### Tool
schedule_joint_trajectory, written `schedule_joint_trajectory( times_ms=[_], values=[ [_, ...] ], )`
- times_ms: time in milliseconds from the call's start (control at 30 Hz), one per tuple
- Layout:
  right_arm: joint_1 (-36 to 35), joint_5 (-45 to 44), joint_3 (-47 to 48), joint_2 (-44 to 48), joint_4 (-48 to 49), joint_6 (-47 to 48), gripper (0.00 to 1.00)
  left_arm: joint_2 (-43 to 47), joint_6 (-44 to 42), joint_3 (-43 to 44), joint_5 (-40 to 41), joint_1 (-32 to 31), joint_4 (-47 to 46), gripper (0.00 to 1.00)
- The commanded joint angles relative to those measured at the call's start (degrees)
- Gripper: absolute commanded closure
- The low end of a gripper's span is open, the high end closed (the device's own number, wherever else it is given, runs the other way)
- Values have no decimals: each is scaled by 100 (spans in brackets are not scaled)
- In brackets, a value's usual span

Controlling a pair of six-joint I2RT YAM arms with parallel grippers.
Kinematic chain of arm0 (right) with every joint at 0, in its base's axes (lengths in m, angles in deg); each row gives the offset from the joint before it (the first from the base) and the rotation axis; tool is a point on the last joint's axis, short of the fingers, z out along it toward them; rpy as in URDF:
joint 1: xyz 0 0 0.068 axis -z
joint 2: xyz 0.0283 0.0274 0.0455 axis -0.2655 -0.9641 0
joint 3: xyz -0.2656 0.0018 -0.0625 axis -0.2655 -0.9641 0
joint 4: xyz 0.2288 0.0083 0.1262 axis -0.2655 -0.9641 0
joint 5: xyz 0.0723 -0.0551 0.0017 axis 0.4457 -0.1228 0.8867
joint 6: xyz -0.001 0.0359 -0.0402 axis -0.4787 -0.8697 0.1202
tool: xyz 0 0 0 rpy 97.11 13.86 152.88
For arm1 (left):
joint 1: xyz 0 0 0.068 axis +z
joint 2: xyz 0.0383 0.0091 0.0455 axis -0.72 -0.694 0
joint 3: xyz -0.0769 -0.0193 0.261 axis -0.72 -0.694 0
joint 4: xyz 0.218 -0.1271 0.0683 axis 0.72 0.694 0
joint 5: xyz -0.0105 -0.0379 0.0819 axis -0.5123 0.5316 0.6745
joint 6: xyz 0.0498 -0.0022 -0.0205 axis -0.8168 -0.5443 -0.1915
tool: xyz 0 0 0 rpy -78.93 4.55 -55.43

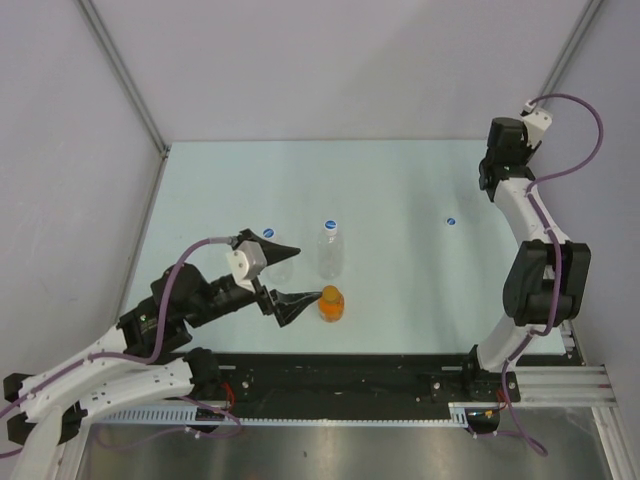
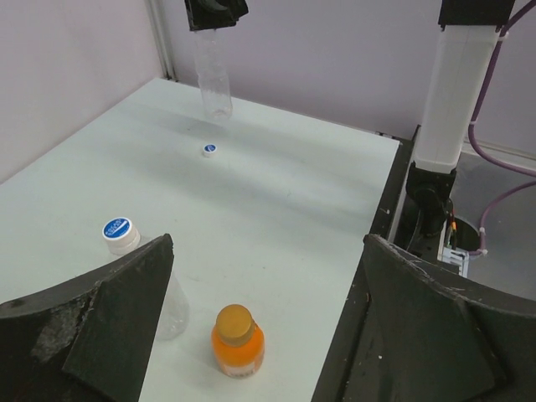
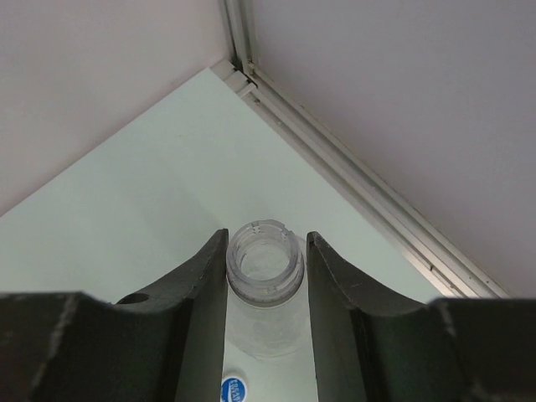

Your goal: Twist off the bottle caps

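Note:
My left gripper (image 1: 310,270) (image 2: 268,251) hangs wide open above the table, holding nothing. Below and between its fingers stands the short orange bottle (image 1: 331,306) (image 2: 238,350) with its orange cap (image 2: 234,323) on. Just beyond stands a clear bottle (image 1: 331,255) (image 2: 173,308) wearing a blue cap (image 1: 331,226) (image 2: 117,229). Another capped clear bottle (image 1: 277,265) sits partly hidden under the left fingers. My right gripper (image 3: 266,255) (image 2: 216,12) is raised at the far right and shut on the neck of an uncapped clear bottle (image 3: 266,261) (image 2: 213,77). A loose blue cap (image 1: 451,220) (image 2: 209,150) (image 3: 235,390) lies below it.
The right arm's white link (image 2: 456,92) and base stand at the table's near right edge. Grey walls close in the far side, and a metal corner rail (image 3: 352,180) runs just behind the raised bottle. The black base rail (image 1: 350,375) borders the near edge.

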Motion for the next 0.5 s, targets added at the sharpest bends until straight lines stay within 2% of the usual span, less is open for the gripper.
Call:
schedule_joint_trajectory(
  times_ms=[0, 467],
  values=[
    [13, -229, -96, -188, 589, -138, 100, -41, 2, -83, 41, -1, -241, 0],
    [-180, -448, -473, -611, 1407, -16, 100, -156, 28, -232, -12, -1, -399, 0]
  ],
)
